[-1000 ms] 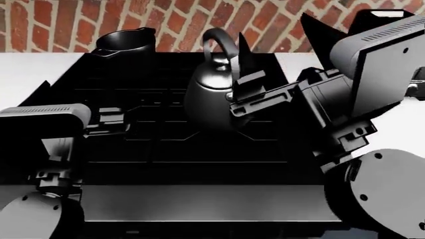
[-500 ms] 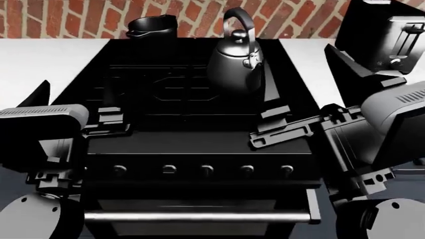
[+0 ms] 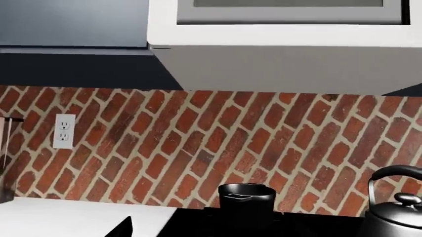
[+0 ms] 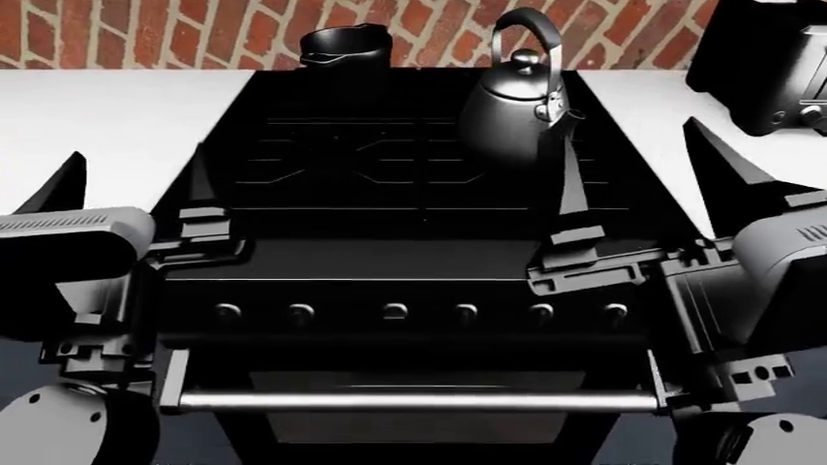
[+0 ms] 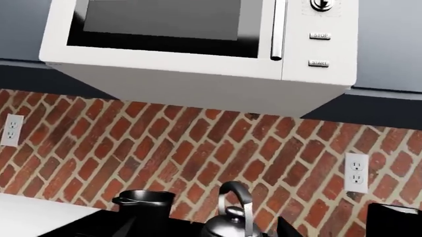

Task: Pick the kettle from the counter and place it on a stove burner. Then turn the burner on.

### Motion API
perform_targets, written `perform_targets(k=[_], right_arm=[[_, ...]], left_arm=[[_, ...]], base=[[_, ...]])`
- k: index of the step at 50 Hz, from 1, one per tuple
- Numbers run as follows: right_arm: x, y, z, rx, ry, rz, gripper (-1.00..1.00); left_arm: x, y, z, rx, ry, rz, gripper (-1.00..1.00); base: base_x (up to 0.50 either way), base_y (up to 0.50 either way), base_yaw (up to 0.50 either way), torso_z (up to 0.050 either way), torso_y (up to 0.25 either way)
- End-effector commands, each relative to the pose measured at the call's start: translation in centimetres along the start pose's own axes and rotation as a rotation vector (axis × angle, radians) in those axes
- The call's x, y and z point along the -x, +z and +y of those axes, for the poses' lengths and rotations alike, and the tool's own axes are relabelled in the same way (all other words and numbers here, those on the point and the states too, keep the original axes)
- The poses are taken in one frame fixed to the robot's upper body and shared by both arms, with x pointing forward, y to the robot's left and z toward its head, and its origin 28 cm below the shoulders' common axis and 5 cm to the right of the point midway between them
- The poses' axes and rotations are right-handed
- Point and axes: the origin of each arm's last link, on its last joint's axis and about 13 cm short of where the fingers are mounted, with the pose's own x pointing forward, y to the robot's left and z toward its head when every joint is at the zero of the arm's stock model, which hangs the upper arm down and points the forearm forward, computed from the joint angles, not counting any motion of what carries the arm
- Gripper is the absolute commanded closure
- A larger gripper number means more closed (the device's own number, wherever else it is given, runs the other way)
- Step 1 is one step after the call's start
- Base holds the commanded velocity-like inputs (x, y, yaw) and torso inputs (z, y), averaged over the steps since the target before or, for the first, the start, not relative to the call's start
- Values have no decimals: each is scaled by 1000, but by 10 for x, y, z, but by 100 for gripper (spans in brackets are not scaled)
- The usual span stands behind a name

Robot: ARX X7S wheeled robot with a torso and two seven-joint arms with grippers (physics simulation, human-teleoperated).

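Observation:
The shiny dark-grey kettle stands upright on the front right burner of the black stove; it also shows in the left wrist view and the right wrist view. A row of several round knobs runs along the stove front. My right gripper is open and empty, near the stove's front right corner, well short of the kettle. My left gripper is open and empty at the stove's front left corner. White counter lies on both sides.
A black two-handled pot sits at the back of the stove, left of the kettle. A black boxy appliance stands on the counter at the back right. A silver oven bar handle runs below the knobs. A microwave hangs above.
My right gripper has drawn back from the kettle to the stove's front. The kettle stays on the front right burner. The head view has pulled back, so the knobs and bar handle show.

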Motion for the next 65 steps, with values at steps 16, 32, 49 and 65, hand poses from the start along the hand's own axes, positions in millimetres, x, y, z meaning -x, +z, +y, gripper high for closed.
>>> perform_targets(k=[16,32,49,65], right_arm=[[45,-7,-19,176,-147,5,-100],[57,2,-17,185,-152,-31,-100],[61,5,-19,193,-169,-38,-100],[59,5,-25,188,-175,-7,-100]], left_arm=[[6,14,-1,51,9,-145,-100],[6,16,-1,54,23,-154,-100],[6,17,0,63,30,-160,-100],[7,18,0,64,31,-167,-100]], base=[[0,0,0,-50,-36],[0,0,0,-50,-26],[0,0,0,-50,-23],[0,0,0,-50,-23]])
